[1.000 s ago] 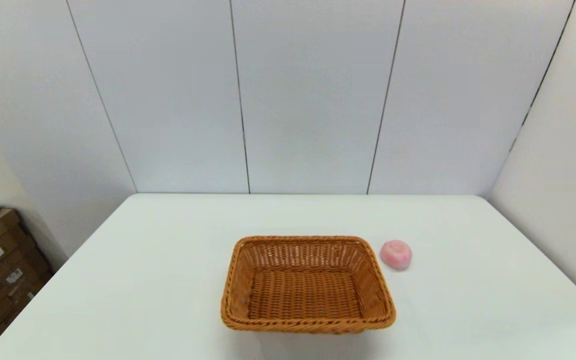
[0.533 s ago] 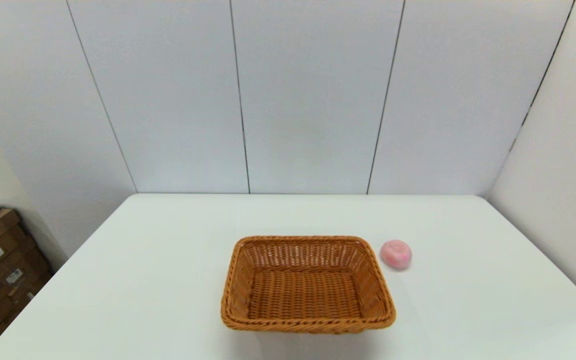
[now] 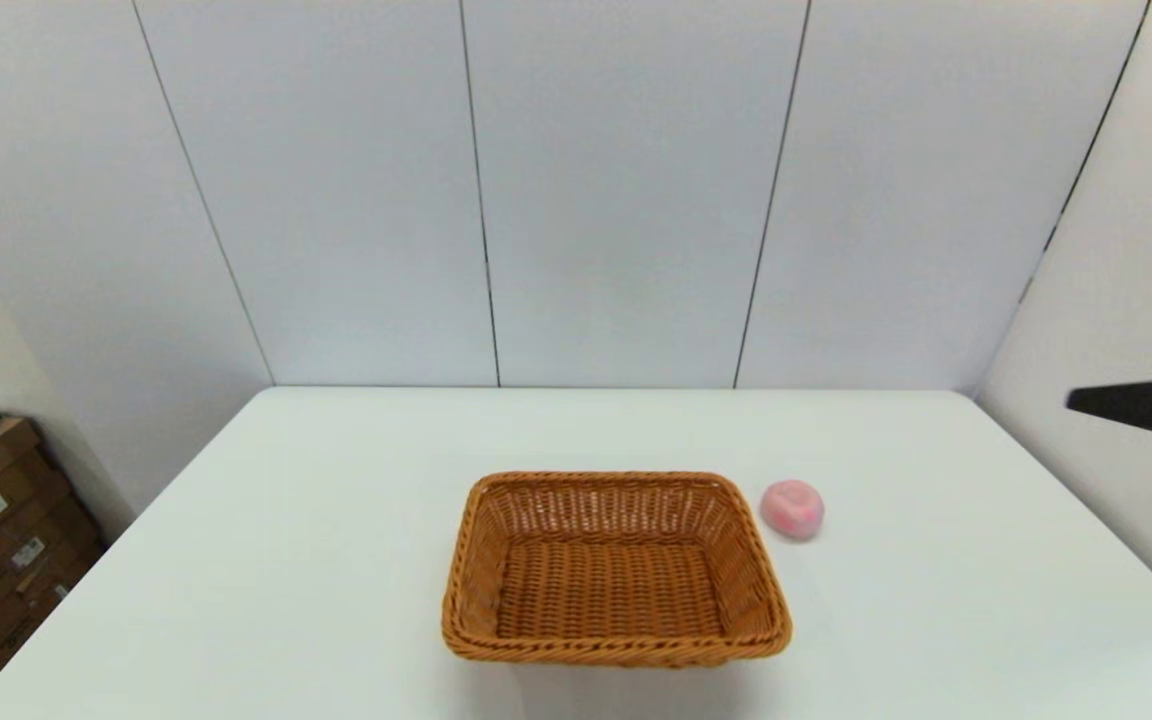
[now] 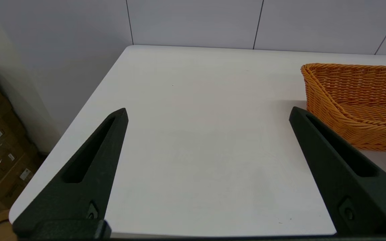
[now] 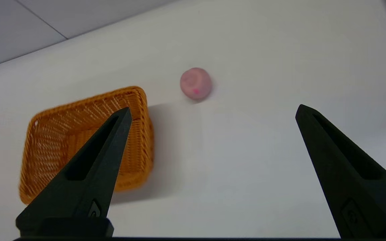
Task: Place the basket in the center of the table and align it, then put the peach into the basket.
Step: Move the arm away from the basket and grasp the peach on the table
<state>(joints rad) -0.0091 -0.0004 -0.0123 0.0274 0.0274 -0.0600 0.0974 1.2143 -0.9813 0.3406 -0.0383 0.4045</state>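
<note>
Basket [image 3: 616, 570]: one; peach [image 3: 792, 509]: one (beside it); right end effector [image 5: 213, 110] spread apart.

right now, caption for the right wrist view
Open right gripper above white table, pink peach beside orange wicker basket.

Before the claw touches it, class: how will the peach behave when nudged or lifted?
The peach is round and sits free on the flat table, so a nudge would probably roll it. Its matte skin likely grips well. It is small beside the basket, so it is probably light.
</note>
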